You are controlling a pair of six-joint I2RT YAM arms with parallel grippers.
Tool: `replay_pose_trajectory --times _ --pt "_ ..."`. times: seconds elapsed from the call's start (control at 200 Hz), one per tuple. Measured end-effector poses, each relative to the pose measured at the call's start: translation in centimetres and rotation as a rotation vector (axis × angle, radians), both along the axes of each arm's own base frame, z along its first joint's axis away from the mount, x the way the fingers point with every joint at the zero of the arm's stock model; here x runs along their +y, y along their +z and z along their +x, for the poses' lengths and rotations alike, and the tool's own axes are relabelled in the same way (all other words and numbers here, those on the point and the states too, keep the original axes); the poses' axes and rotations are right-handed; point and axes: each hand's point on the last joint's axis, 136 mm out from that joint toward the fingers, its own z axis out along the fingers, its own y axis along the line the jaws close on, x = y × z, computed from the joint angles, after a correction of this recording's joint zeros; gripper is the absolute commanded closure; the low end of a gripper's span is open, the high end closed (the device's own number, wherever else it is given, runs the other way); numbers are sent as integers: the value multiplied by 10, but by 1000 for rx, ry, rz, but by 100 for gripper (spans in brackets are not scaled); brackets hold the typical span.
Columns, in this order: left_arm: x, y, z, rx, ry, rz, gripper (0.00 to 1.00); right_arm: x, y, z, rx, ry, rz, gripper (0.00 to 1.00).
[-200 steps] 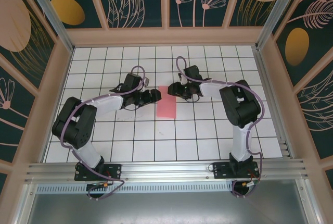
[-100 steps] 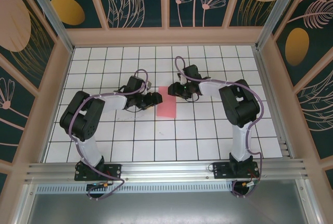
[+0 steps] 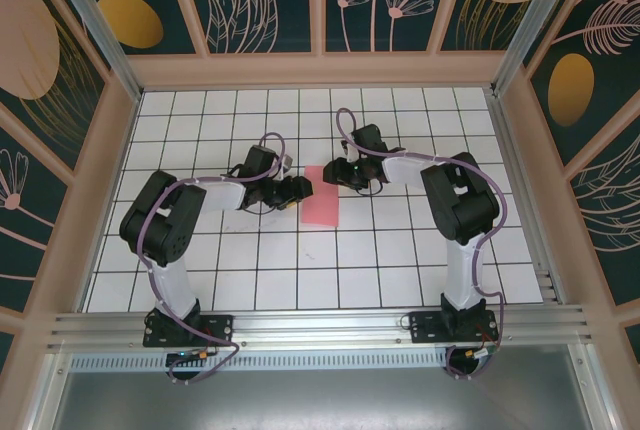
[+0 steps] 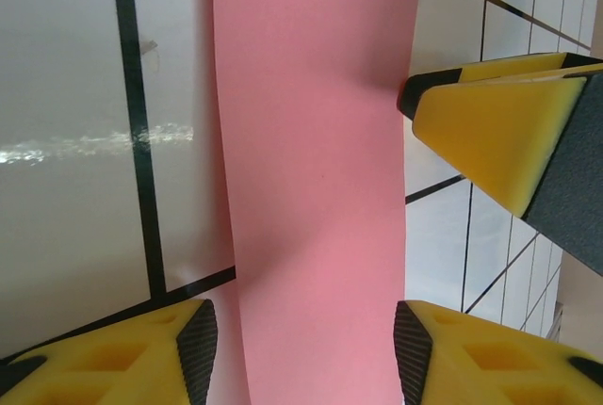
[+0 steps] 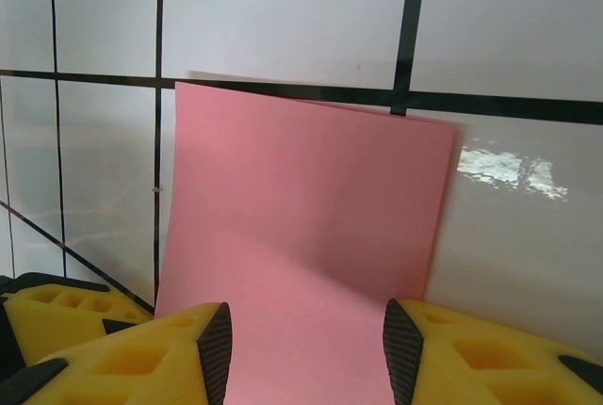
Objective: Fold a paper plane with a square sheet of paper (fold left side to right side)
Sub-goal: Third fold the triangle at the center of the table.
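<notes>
the white gridded table (image 3: 400,260) carries the square sheet of paper (image 3: 321,206), lying flat as a narrow pink rectangle. the left gripper (image 4: 306,353) is at the middle of the paper's left edge, fingers apart and straddling the paper. the right gripper (image 5: 306,353) is at the paper's far edge, fingers likewise spread, clamping nothing.

Black-white arms (image 3: 205,193); yellow pincer pads (image 4: 122,358)

Bright, even light; glare streaks the white tiles (image 4: 85,141), and the left pincer (image 4: 306,348) looks slightly soft.
</notes>
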Motion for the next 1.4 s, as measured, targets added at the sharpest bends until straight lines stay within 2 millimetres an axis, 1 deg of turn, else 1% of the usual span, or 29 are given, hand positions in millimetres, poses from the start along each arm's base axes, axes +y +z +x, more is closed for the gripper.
replay_pose_trajectory --times 0.06,0.175,0.29,0.425,0.475,0.555,0.646,0.721,0.776,0.846,0.941,1.006,1.046,1.061,1.131,1.186,1.241,1.311,1.396 --pt "-1 0 0 1 -1 -3 49 0 0 0 0 0 1 50" --pt "-2 -2 2 5 1 -3 55 0 0 0 1 2 3 50" --pt "-4 -3 1 12 2 -4 65 1 0 -1 2 5 5 50" --pt "-6 -2 0 13 0 -6 79 1 0 -1 -1 8 4 49" --pt "-6 -2 0 11 -3 -5 83 1 0 -1 -3 10 4 48" --pt "-7 -2 -1 15 -3 -5 85 1 2 0 -12 17 4 44" --pt "-9 -3 -2 15 -4 -2 87 -1 4 0 -44 27 -7 37" --pt "-13 -2 -5 22 -5 -4 88 -10 10 -4 -84 28 -31 30" --pt "-16 -1 -9 27 -4 -4 89 -19 19 -9 -126 26 -52 28" --pt "-20 4 -13 26 -1 -6 90 -29 38 -19 -194 35 -61 27" --pt "-23 12 -17 23 8 -19 91 -40 72 -36 -320 53 -51 25" --pt "-22 18 -20 22 16 -30 91 -44 90 -54 -408 75 -40 25" --pt "-22 20 -21 22 22 -34 92 -44 96 -65 -453 90 -37 24" --pt "-22 21 -21 21 24 -36 92 -43 98 -73 -469 104 -34 24" --pt "-22 25 -21 21 30 -42 92 -38 97 -99 -526 153 -38 23" --pt "-22 26 -20 20 31 -45 92 -32 89 -121 -555 202 -59 23" --pt "-22 26 -21 24 34 -46 92 -23 81 -138 -578 255 -88 22" --pt "-22 26 -21 26 35 -45 92 -11 73 -155 -616 315 -138 19" --pt "-22 25 -21 27 34 -45 92 3 66 -167 -674 373 -202 17"
